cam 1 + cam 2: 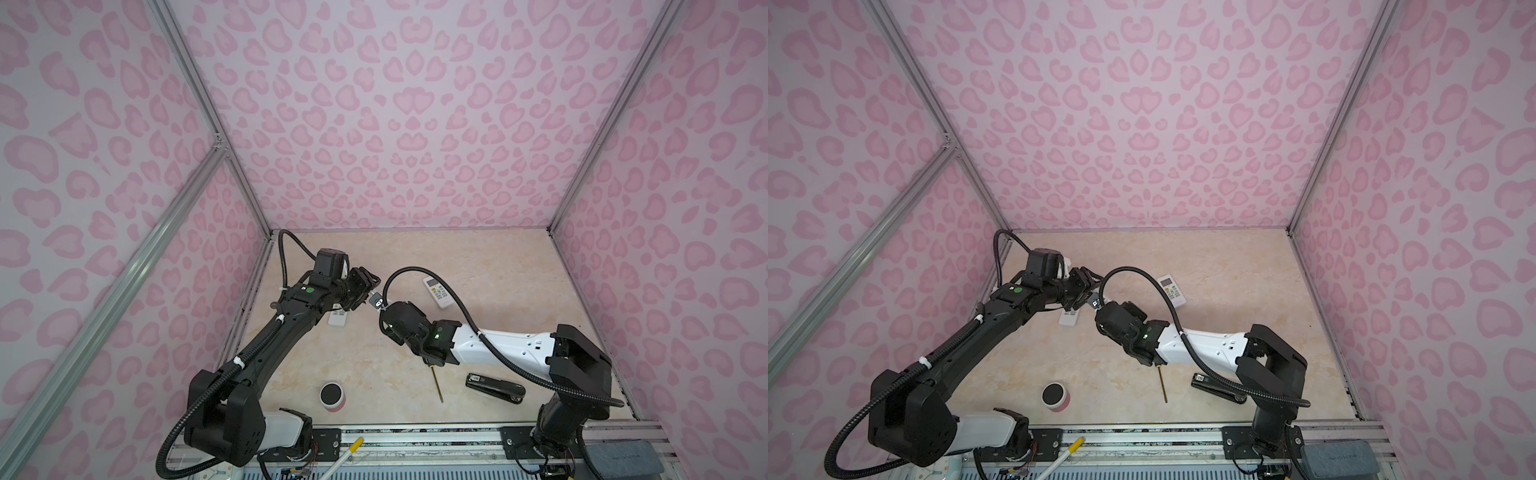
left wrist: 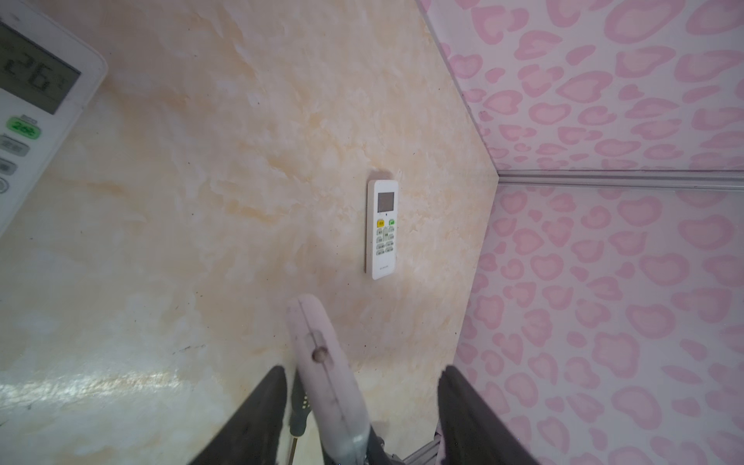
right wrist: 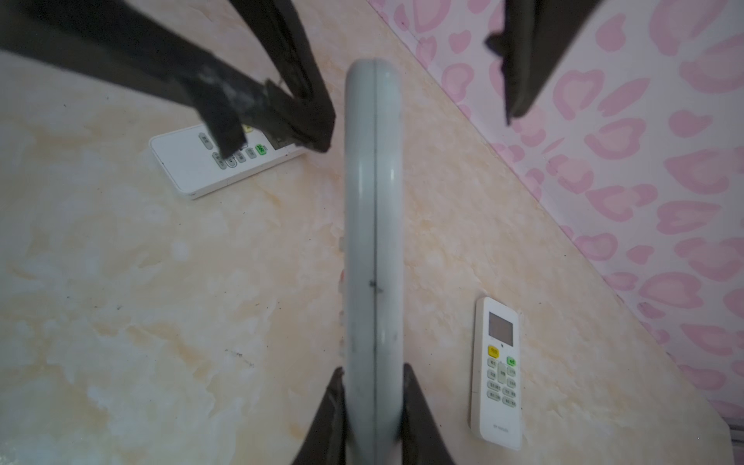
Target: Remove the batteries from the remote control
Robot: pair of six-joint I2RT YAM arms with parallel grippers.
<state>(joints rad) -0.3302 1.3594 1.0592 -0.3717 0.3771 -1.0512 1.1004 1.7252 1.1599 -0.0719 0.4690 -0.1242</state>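
Firmly, the right gripper (image 3: pixel 372 368) is clamped on 1 end of the remote control (image 3: pixel 374 201), held edge-on above the table (image 3: pixel 161 302). The left gripper (image 2: pixel 362 368) has its jaws apart, straddling the other end. Below lie a wall-side remote (image 3: pixel 497 370) and a partly hidden remote (image 3: pixel 193 169).

Pale walls (image 1: pixel 415 124) printed with pink heart-like blotches enclose a beige marbled worktop (image 1: pixel 498 257), joined at the corners by aluminium frame rails (image 1: pixel 124 284).
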